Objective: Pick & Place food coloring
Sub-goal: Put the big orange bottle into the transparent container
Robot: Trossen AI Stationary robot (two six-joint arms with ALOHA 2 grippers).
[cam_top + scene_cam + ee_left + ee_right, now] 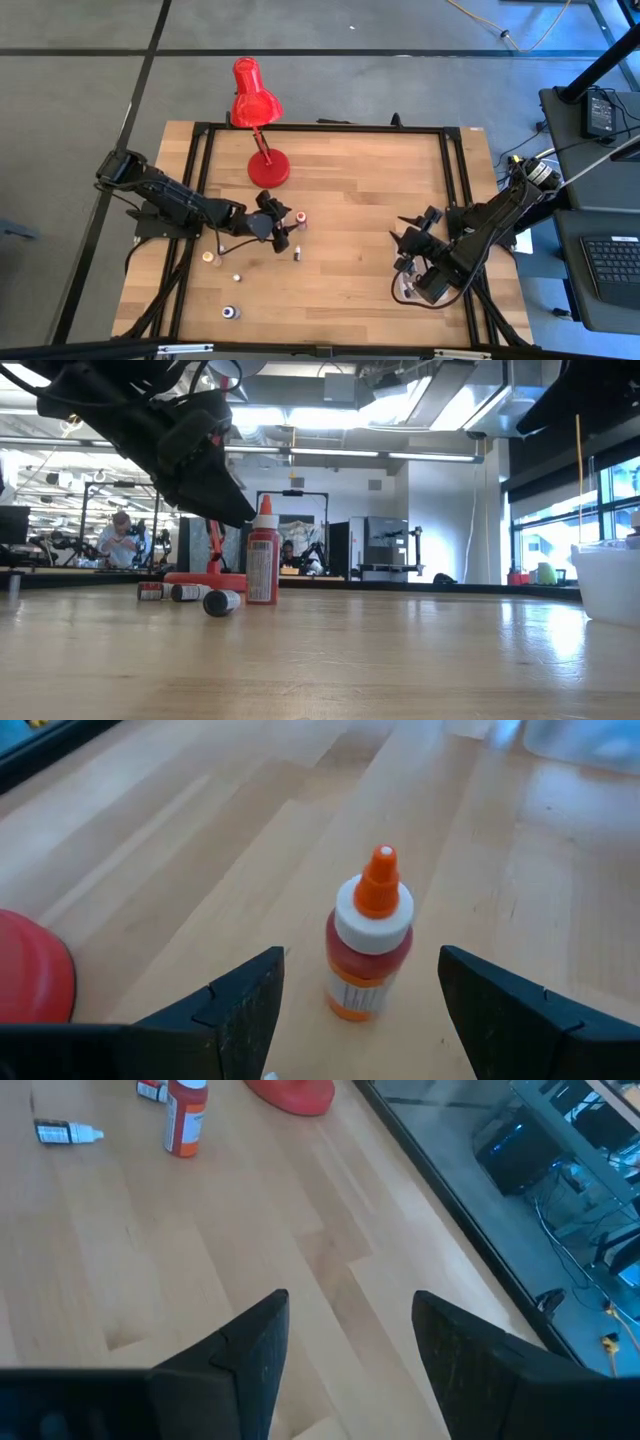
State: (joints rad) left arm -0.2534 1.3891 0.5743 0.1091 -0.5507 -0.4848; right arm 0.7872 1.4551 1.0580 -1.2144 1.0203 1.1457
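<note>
Overhead, table-level and both wrist cameras share the upright red bottle (368, 942).

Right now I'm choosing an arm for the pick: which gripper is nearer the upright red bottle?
Left. The left gripper hangs open just short of the upright red bottle, fingers either side of it in its wrist view. The right gripper waits open across the table, far off.

**Right wrist: open fingers over bare wood**

The right gripper (345, 1345) hangs above the wooden table (200, 1260) with its two dark fingers (240, 1355) spread apart and nothing between them. Farther off, an orange-red dropper bottle (185, 1118) stands upright. A small dark bottle (62, 1133) lies on its side nearby. The red lamp base (295, 1094) sits beyond them.
</note>
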